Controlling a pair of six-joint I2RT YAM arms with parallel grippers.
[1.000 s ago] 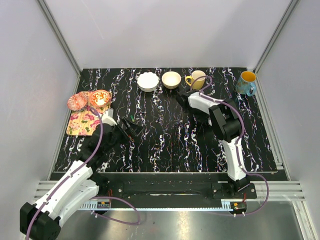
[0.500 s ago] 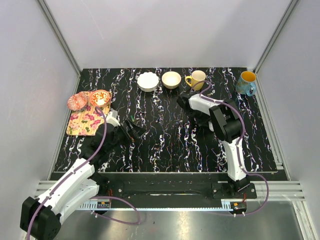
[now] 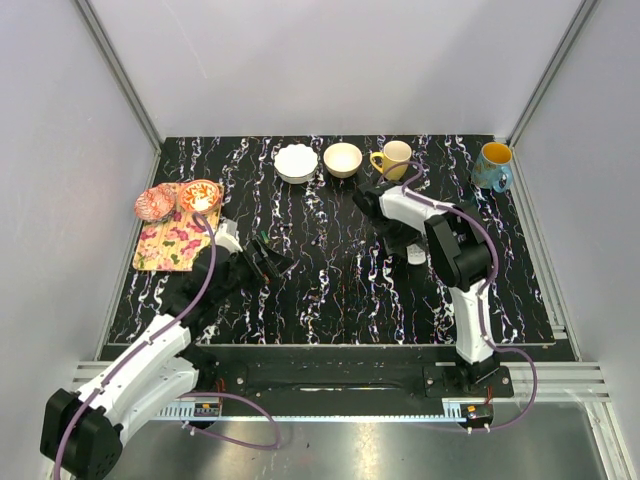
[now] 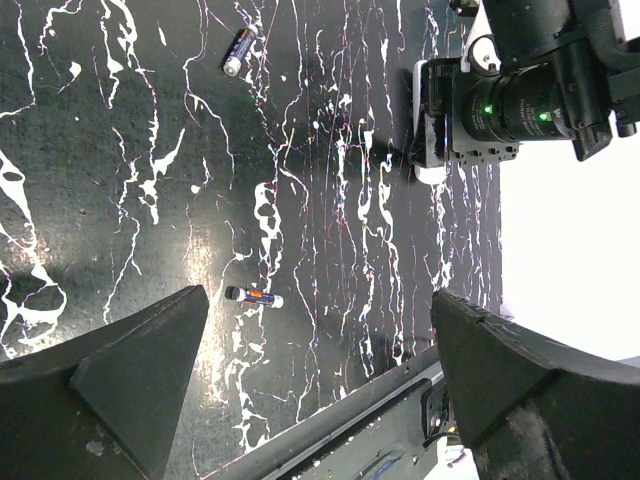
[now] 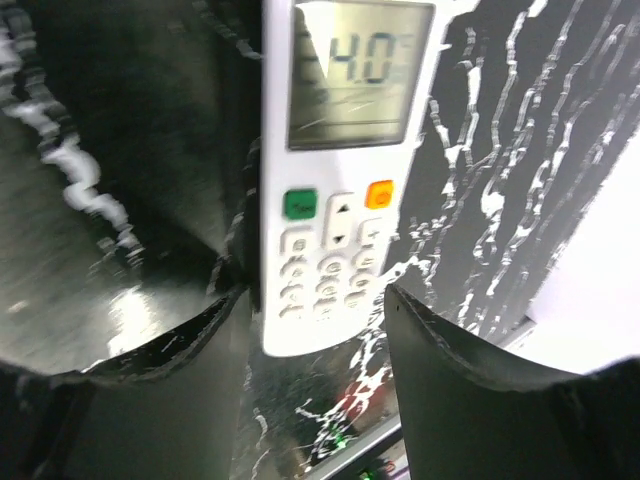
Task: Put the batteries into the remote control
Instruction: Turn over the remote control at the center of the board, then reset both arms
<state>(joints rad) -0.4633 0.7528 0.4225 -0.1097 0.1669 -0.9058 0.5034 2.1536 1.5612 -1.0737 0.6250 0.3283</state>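
From above, the left claw is seen over the left part of the dark marbled surface, and the right claw is lowered mid-surface, a white end of the remote control showing beside it. In the left wrist view the left claw is spread wide and empty; an orange-banded battery and a dark battery lie well apart on the surface. In the right wrist view the remote control is shown buttons up and gripped, the fingers set against its long edges.

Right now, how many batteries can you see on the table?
2. One battery lies at the top of the left wrist view, the other lower down. More may be hidden.
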